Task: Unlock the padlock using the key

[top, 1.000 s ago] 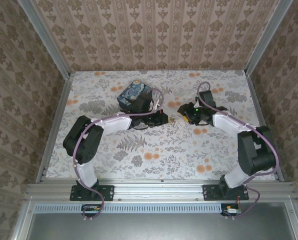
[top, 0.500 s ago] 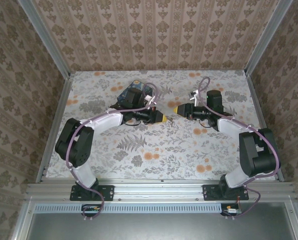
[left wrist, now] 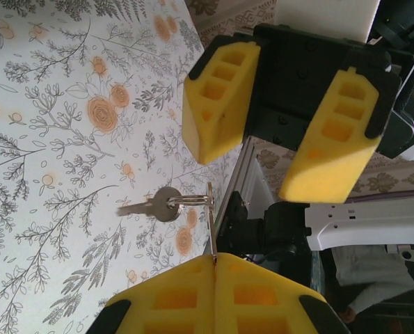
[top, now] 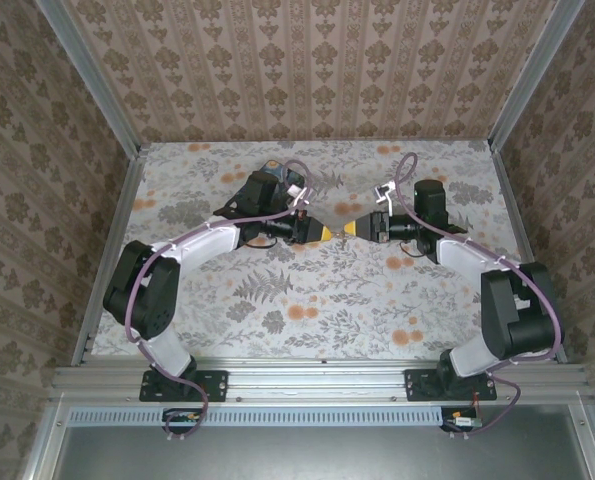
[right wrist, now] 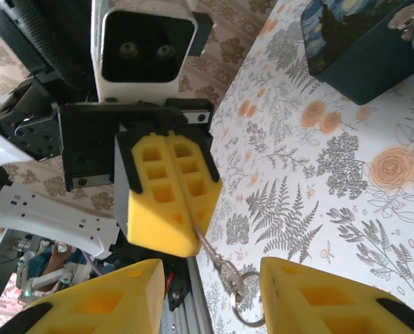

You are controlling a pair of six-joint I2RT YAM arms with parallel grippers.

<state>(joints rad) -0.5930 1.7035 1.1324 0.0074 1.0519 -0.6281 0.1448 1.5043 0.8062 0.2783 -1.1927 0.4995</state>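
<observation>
My left gripper (left wrist: pixel 215 256) is shut on the key (left wrist: pixel 211 223), whose blade is pinched between the yellow pads. The key sticks out edge-on, and a ring (left wrist: pixel 190 200) with a second key (left wrist: pixel 154 206) hangs from it. My right gripper (right wrist: pixel 208 270) is open. Its fingers (left wrist: pixel 217 97) stand on either side of the key (right wrist: pixel 220 261) without touching it. From above, the two grippers (top: pixel 322 233) (top: pixel 357 228) meet tip to tip over the table's middle. A small metal piece (right wrist: pixel 408 19) sits at the box's corner; I cannot tell whether it is the padlock.
The dark blue printed box (right wrist: pixel 356 45) stands on the floral table (top: pixel 307 300) behind the left arm, toward the back. Metal rails (top: pixel 107 250) and papered walls close in the table on three sides.
Both grippers have turned to face each other and closed the gap. The left one lifted the key, and the right fingers now flank it.
</observation>
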